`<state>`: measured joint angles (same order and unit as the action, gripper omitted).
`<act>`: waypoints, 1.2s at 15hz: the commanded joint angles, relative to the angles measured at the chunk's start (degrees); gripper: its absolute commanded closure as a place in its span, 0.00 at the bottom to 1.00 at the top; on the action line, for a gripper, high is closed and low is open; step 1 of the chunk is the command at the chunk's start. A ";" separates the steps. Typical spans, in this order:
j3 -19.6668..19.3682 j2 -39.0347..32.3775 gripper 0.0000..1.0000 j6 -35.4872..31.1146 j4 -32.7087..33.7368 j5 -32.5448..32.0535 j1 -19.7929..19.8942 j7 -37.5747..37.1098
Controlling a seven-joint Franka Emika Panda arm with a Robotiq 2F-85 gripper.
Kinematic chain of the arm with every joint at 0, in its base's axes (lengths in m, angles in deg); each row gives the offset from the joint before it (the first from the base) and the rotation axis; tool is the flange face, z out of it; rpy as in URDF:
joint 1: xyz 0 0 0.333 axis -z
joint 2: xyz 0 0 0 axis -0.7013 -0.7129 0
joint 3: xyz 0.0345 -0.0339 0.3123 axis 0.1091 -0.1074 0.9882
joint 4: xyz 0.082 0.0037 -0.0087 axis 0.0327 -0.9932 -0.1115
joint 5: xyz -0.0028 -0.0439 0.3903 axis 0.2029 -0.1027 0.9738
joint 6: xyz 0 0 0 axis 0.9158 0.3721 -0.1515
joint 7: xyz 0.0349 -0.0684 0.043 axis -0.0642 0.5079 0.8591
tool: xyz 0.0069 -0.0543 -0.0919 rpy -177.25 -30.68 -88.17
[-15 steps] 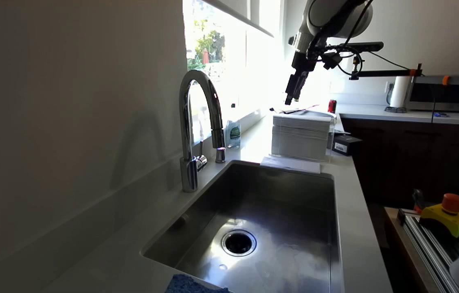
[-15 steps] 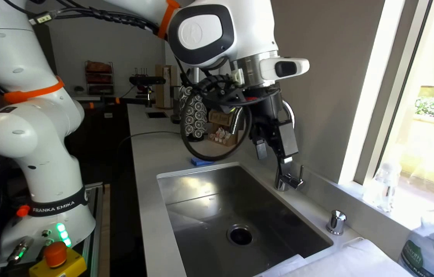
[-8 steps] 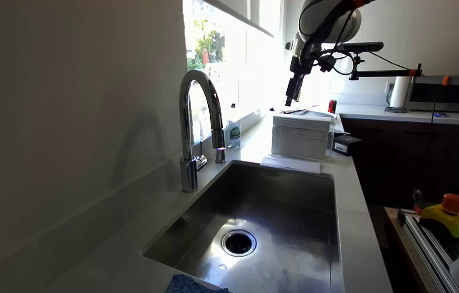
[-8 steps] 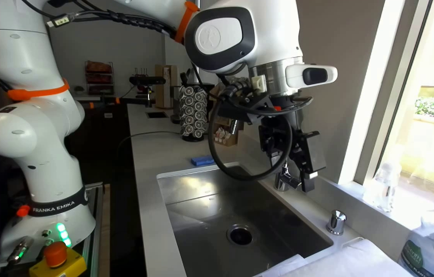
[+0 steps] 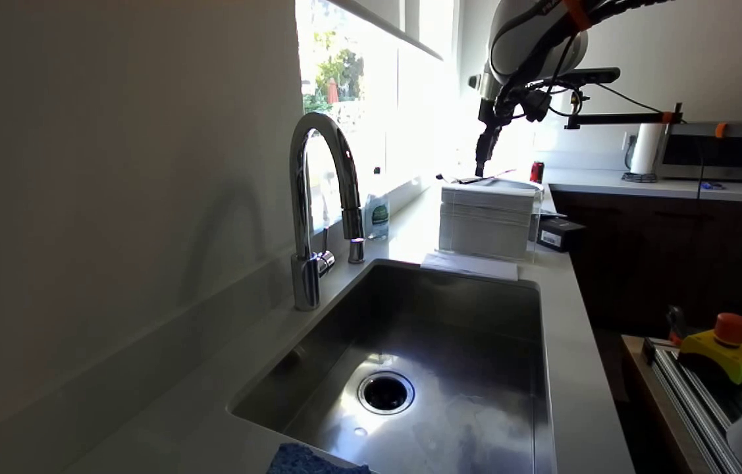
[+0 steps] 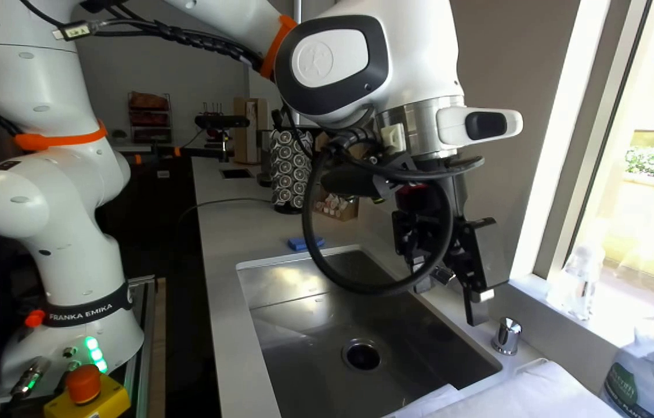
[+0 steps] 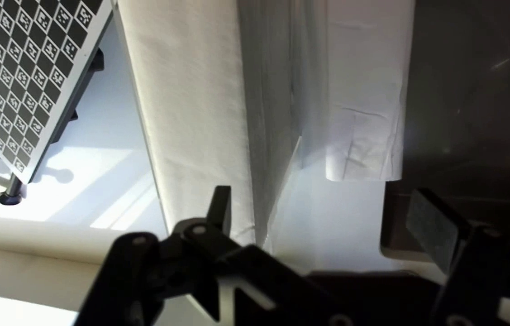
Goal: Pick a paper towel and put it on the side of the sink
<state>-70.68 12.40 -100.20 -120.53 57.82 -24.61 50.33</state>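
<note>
A folded white paper towel (image 5: 469, 265) lies flat on the counter at the sink's edge, beside a tall white boxy stack (image 5: 486, 227). In the wrist view the paper towel (image 7: 363, 113) slightly overhangs the steel sink (image 7: 472, 90), and the stack (image 7: 191, 113) is left of it. Both also show low in an exterior view, the paper towel (image 6: 428, 402) partly cut off. The sink (image 5: 450, 355) has a round drain and an arched chrome tap (image 5: 318, 164). My gripper (image 7: 329, 217) is open and empty, above the paper towel's near end. It also shows in both exterior views (image 6: 451, 302) (image 5: 480, 171).
A soap bottle (image 6: 646, 360) stands by the window, near a chrome cap (image 6: 506, 335). A blue sponge (image 6: 303, 242) lies beyond the sink. A black-and-white patterned board (image 7: 19, 72) is beside the stack. A black box (image 5: 558, 234) and a red can (image 5: 536, 172) stand behind it.
My open gripper has moved lower and, in an exterior view, toward the window side and the stack. The paper towel and stack have not moved.
</note>
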 commanded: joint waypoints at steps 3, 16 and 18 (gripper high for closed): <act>-0.25 -4.15 0.00 -3.46 1.22 -1.66 1.98 0.43; 0.14 -10.40 0.22 -6.71 4.20 1.57 4.80 2.51; 0.22 -11.12 0.24 -6.69 4.58 1.74 5.24 2.57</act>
<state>-70.90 3.44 -105.50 -117.18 57.93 -20.50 51.26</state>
